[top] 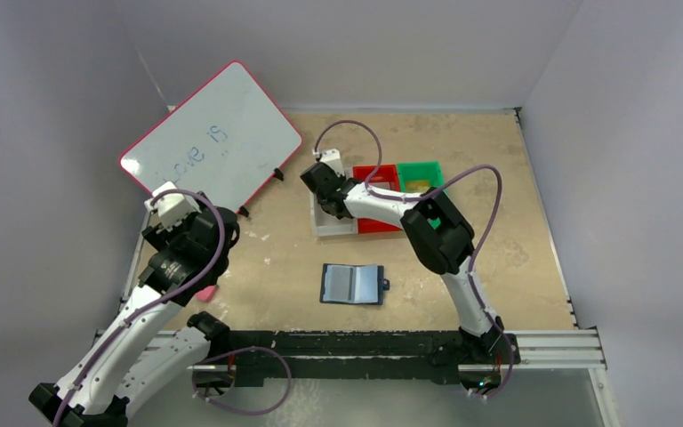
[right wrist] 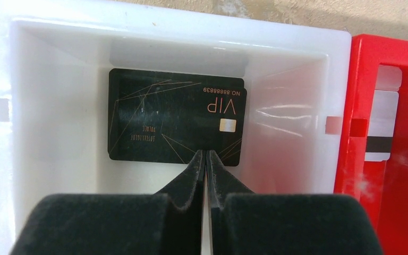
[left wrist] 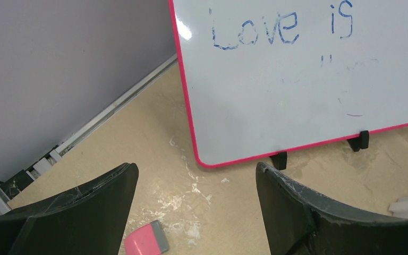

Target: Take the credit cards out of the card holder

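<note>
The navy card holder [top: 353,284] lies open on the table, its light blue pockets facing up. My right gripper [top: 315,178] reaches over the white bin [top: 331,228]. In the right wrist view it [right wrist: 206,154] is shut, its tips over the near edge of the black card [right wrist: 175,117] lying in the white bin [right wrist: 164,21]. A silver-grey card [right wrist: 385,122] lies in the red bin [right wrist: 404,186]. A gold-tan card [top: 418,186] shows in the green bin [top: 420,169]. My left gripper [left wrist: 196,170] is open and empty above the table at the left.
A pink-framed whiteboard [top: 212,142] stands at the back left, also in the left wrist view [left wrist: 297,79]. A pink eraser [left wrist: 146,239] lies under my left gripper. The red bin [top: 378,224] sits between the white and green ones.
</note>
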Robot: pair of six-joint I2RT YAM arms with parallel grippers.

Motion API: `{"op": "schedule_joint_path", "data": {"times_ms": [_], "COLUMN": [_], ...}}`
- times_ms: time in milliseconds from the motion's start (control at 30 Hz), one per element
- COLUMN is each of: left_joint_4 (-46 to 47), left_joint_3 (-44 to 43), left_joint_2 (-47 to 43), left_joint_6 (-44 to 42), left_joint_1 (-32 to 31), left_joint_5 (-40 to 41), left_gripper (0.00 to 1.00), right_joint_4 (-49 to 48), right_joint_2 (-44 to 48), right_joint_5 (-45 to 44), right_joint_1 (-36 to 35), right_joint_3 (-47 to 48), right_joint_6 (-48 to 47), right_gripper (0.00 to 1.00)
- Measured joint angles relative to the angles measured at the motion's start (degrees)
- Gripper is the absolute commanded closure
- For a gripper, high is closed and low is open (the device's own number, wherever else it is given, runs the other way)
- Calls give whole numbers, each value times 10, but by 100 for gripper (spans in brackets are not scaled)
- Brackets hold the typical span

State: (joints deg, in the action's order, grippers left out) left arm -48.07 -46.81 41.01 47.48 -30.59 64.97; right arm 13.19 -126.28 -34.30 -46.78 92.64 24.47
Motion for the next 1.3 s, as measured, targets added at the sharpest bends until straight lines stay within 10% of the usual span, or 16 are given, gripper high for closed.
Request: {"op": "schedule_joint_path", "data": {"times_ms": [533,1000,1300], "left_joint_4": [0,5,4], "left_joint_3": [0,0,0], "left_joint_2": [0,23,47], "left_joint_6": [0,-7,-12], "left_joint_1": [0,0,0], "left_joint_5": [0,-23,-42], "left_gripper": [19,19,19], "right_joint_4": [-5,-172,-147], "right_joint_2": [157,504,570], "right_joint_5": [65,322,303], "right_joint_1": [-2,-2,-82], "right_joint_3": [-57,-422,-507], "right_joint_6": [-1,87,157], "right_gripper": [71,63,55]}}
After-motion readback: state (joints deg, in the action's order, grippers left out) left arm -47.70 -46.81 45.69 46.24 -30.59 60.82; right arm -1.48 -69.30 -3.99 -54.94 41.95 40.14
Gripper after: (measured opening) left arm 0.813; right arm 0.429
